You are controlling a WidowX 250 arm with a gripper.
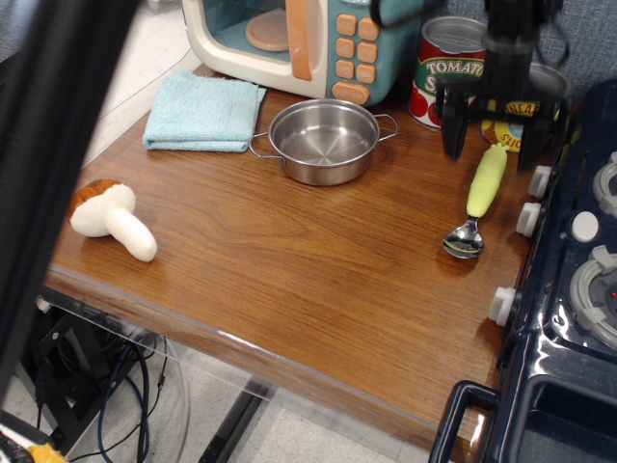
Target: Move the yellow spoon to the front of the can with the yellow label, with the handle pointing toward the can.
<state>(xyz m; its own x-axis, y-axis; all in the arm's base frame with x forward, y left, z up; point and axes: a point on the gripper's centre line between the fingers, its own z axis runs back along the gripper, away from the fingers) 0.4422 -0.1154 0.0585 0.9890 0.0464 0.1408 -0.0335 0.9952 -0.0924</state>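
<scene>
While spread wide, fingers (453, 123) hang above yellow spoon (476, 204) (holding nothing).

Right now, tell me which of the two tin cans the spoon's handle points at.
The short yellow-labelled tin can, partly hidden behind the open end effector. The pale yellow-handled metal spoon lies before it; the taller red tomato sauce can stands left.

The blurred pincer (490, 135) is covering part of the can with the yellow label (521, 114), leaving some of its lettering readable. The picture's top edge is cutting off the toy microwave (299, 43).
</scene>
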